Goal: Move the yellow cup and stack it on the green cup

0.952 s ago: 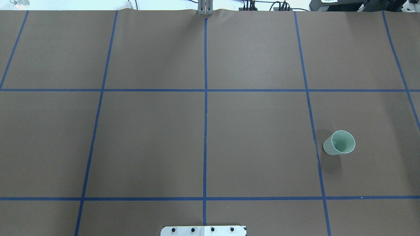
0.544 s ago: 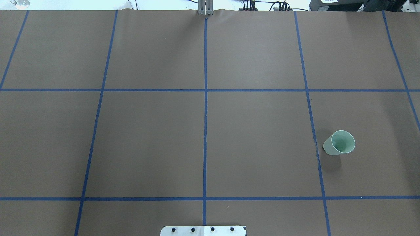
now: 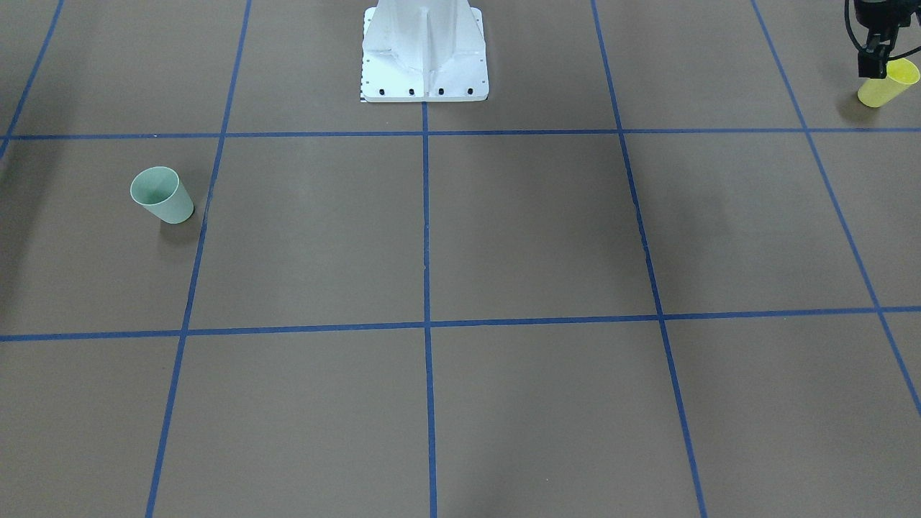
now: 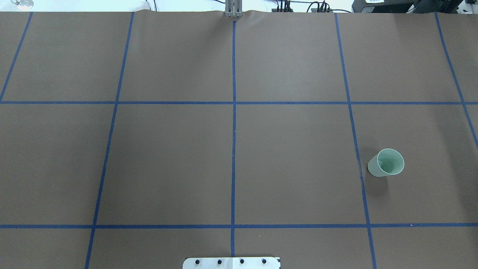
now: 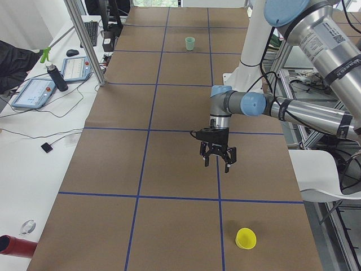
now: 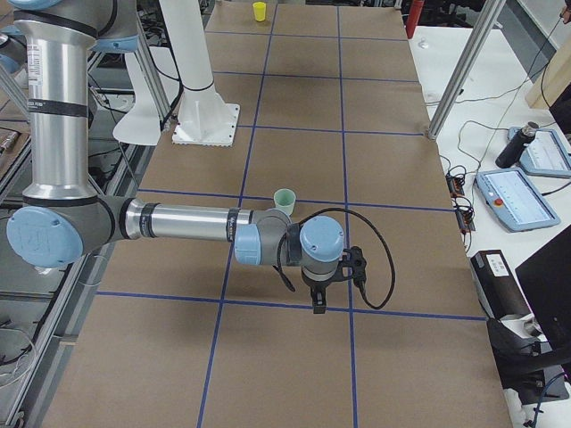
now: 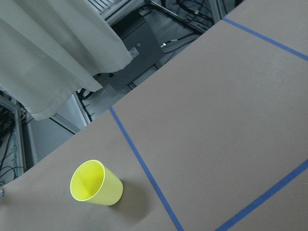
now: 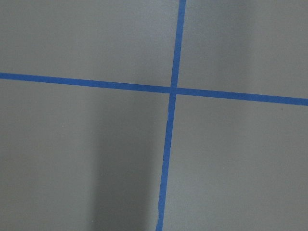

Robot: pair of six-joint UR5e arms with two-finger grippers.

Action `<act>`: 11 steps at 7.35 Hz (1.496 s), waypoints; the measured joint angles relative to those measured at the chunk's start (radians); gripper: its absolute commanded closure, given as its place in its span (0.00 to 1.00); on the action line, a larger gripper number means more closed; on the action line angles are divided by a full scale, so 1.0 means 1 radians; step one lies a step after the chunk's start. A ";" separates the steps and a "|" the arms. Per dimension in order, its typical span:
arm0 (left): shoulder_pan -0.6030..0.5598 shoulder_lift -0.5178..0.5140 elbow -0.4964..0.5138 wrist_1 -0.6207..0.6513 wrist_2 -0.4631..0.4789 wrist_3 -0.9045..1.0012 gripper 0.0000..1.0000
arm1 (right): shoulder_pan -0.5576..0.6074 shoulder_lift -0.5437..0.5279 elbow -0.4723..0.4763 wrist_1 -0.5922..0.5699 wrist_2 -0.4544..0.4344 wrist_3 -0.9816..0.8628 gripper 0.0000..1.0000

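On the left of the front view, the green cup stands upright on the brown table, open side up. It sits just beside a blue tape line — close to it, but not on it. This is the robot's right side.

The right gripper shows only in the side view from the right. It hangs over the table and points down, apart from the green cup. Its jaws are wide open, and it holds nothing. Its own camera sees only brown table and two blue lines that cross.

In the middle, at the robot's edge of the table, is the white base of the robot.

On the right, near the table's corner, the yellow cup stands upright too, open side up, near another blue line. The two cups are far apart — one at each end of the table.

The left gripper hangs in the air and points down. Its two fingers are spread wide and hold nothing. It does not touch the yellow cup. In the side view from the left, the cup stands well apart from it, closer to the table's end.
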 measured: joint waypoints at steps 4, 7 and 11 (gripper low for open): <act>0.154 -0.021 0.019 0.123 0.014 -0.365 0.00 | 0.000 -0.014 0.054 0.001 0.000 -0.011 0.00; 0.163 -0.132 0.162 0.194 -0.020 -0.490 0.00 | 0.001 -0.039 0.110 0.001 0.002 -0.013 0.00; 0.200 -0.248 0.326 0.294 -0.052 -0.639 0.00 | -0.001 -0.055 0.131 0.001 0.003 -0.016 0.00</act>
